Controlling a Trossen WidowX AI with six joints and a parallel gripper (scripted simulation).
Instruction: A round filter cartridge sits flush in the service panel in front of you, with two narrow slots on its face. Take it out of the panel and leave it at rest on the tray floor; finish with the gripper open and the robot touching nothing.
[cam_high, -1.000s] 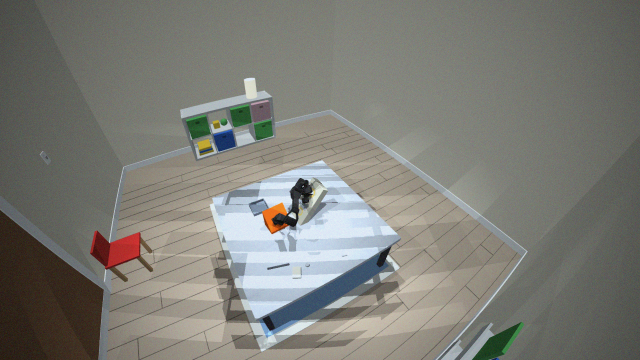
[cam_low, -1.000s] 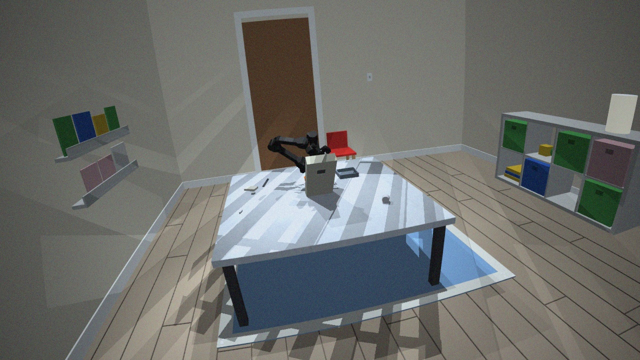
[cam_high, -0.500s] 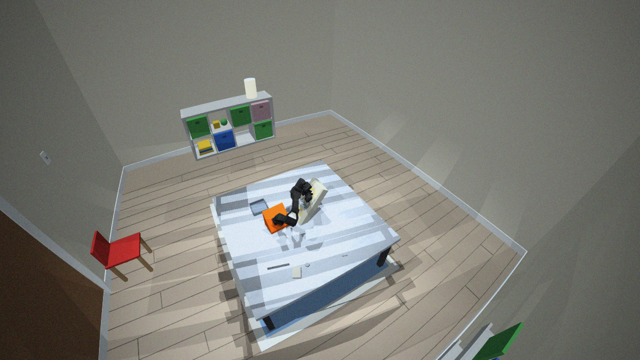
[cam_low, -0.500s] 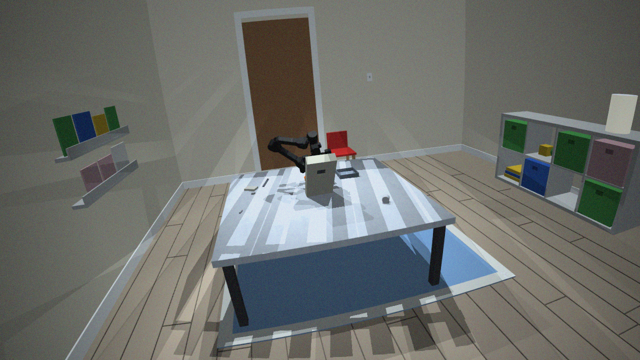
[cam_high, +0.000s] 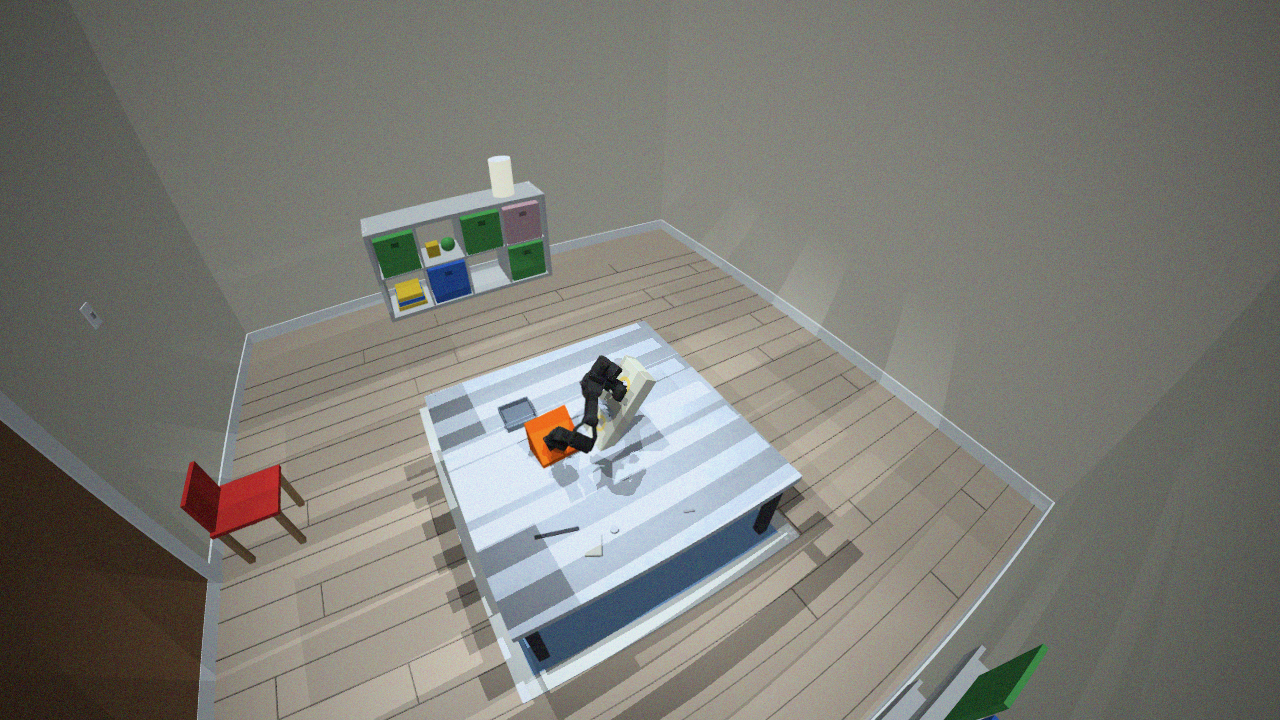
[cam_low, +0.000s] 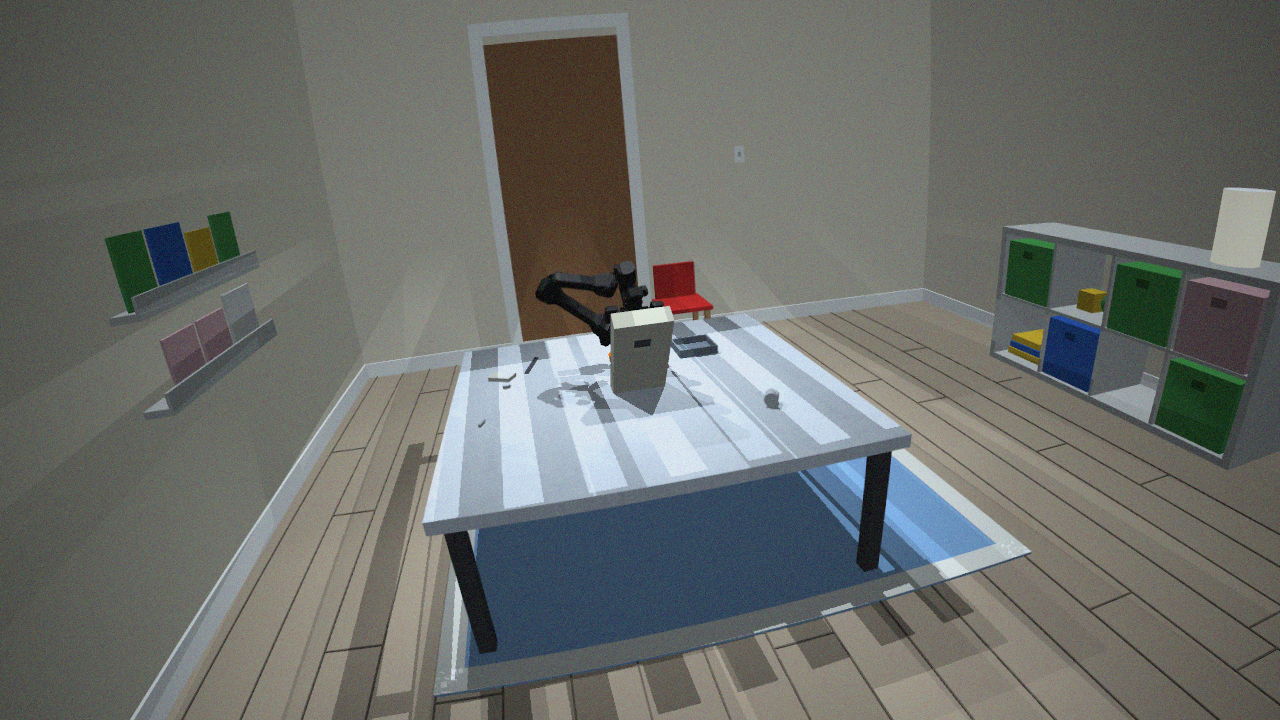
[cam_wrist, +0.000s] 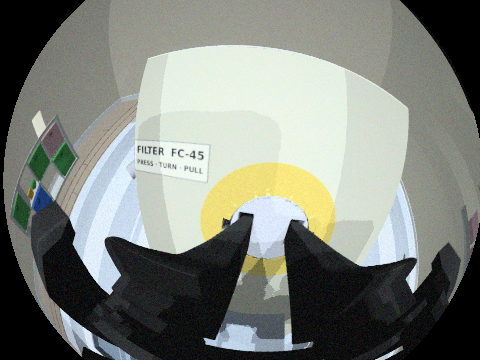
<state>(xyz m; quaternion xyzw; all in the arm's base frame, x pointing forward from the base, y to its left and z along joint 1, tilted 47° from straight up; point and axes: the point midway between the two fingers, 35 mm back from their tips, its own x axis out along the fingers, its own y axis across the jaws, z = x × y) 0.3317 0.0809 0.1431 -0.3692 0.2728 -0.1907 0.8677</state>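
The service panel (cam_high: 631, 407) (cam_low: 640, 362) (cam_wrist: 225, 85) stands tilted on the table, with a yellow ring (cam_wrist: 320, 200) around the round opening. The pale round filter cartridge (cam_wrist: 270, 220) sits inside that ring. My gripper (cam_wrist: 269, 222) is shut on the cartridge, with its two dark fingertips at the slots on the face. A small dark notch (cam_wrist: 226, 223) shows at the left edge of the cartridge. The fingertips are hidden behind the panel in the exterior view. The grey tray (cam_high: 522, 424) (cam_low: 698, 351) lies on the table beside the panel, away from the gripper.
An orange block (cam_high: 537, 438) is under the arm's base, between tray and panel. A dark bar (cam_high: 556, 532), a pale flat piece (cam_high: 594, 551) and a small round piece (cam_high: 614, 530) lie on the table. A grey round object (cam_low: 771, 398) lies to the right of the panel in the exterior view.
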